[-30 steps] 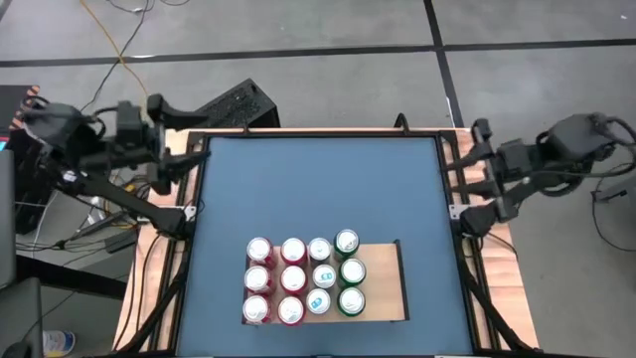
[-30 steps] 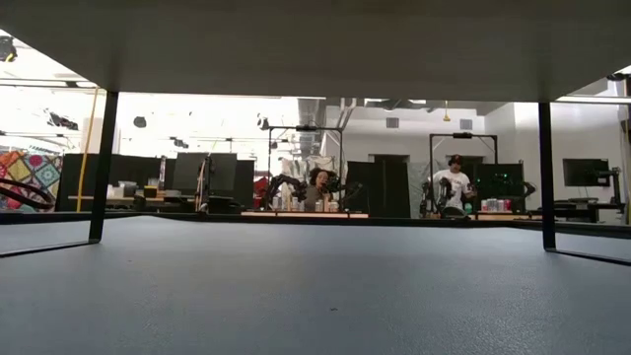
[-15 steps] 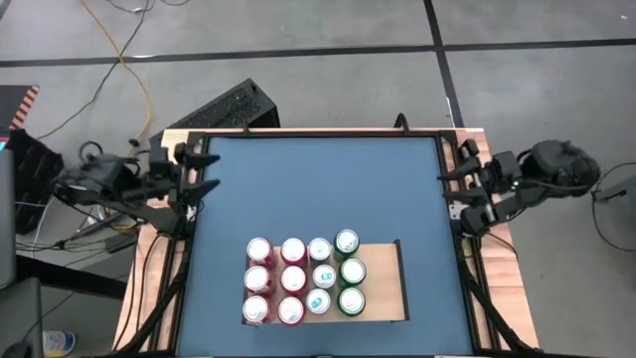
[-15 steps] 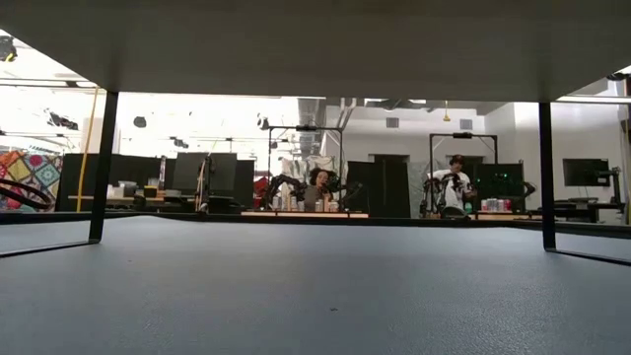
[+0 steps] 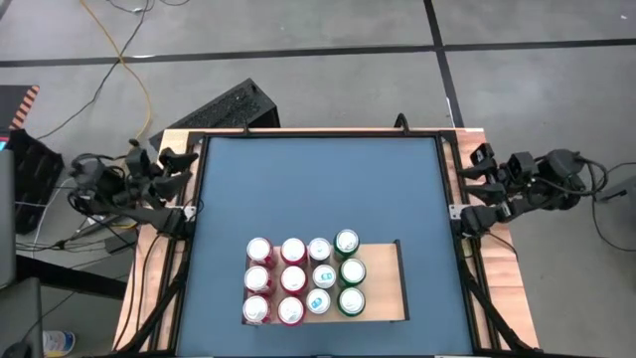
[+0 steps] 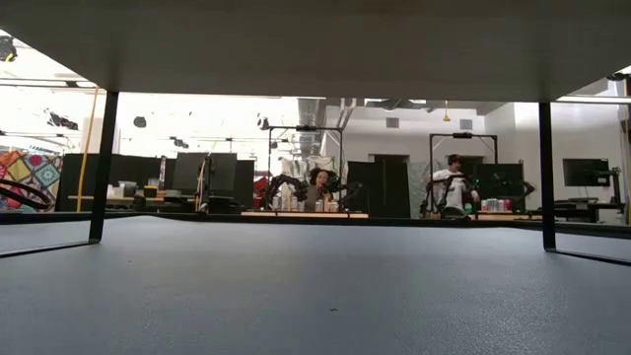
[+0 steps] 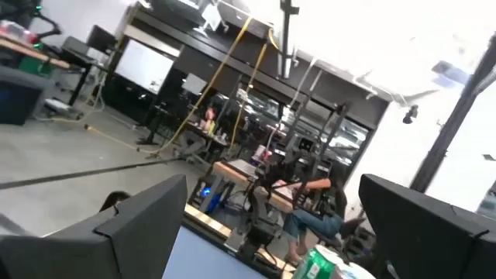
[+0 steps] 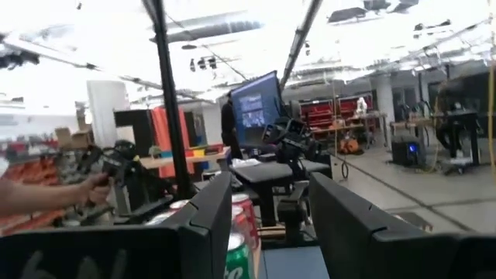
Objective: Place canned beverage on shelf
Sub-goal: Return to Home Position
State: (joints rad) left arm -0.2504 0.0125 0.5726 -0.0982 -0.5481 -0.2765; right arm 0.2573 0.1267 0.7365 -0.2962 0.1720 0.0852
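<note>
Pale wood shelf [image 5: 383, 283] stands on black legs over the blue mat [image 5: 318, 184], in the lower middle of the high view. Twelve cans [image 5: 292, 278] stand upright on it in three rows of four, close together: two red columns at the left, then one white-blue column, then one green column. The right part of the shelf is bare wood.

Both arms are folded outside the mat, well apart from the cans. The left gripper [image 5: 182, 167] is over the left side of the table frame [image 5: 164, 259], and the right gripper [image 5: 471, 169] is over the right side. Both are released, with a clear gap between the fingers and nothing in them.

Around the table is a grey floor [image 5: 517, 89] with dark lines. A yellow cable [image 5: 124, 50] runs at upper left, and a big black box [image 5: 234, 104] lies near it. In the low view the mat looks grey and flat, and far behind it two persons [image 6: 320, 182] are among desks and monitors [image 6: 212, 170].
</note>
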